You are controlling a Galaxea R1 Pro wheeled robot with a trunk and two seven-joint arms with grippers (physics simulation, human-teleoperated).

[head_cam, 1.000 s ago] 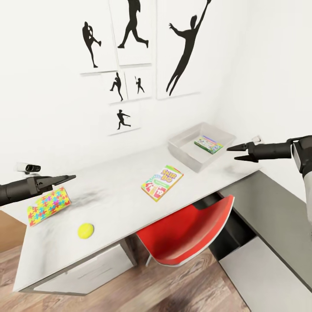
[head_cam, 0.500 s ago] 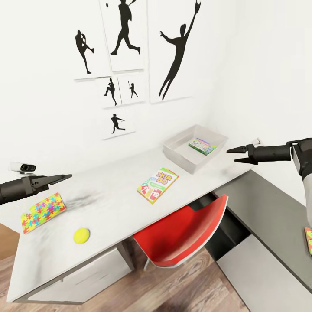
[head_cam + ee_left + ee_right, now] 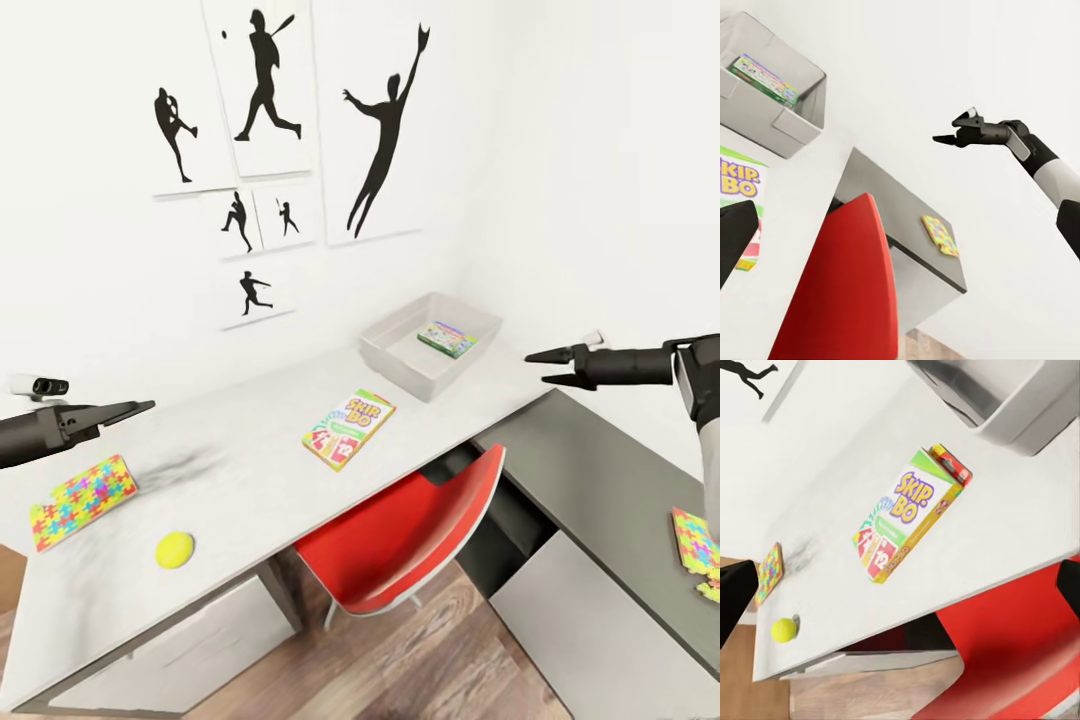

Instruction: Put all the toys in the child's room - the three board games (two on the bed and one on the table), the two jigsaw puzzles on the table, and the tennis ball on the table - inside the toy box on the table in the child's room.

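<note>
Pale table (image 3: pixel 250 480) — Skip-Bo box (image 3: pixel 348 428) lies flat (probably light, stiff); pinch it across its sides. Right hand (image 3: pixel 541 366) parted, empty; left hand (image 3: pixel 140 406) open.

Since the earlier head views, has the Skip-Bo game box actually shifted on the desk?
No. The green-red-white Skip-Bo game box keeps its place between the light-grey toy bin and the yellow-green ball; the whole view slid left, so the camera moved.
</note>
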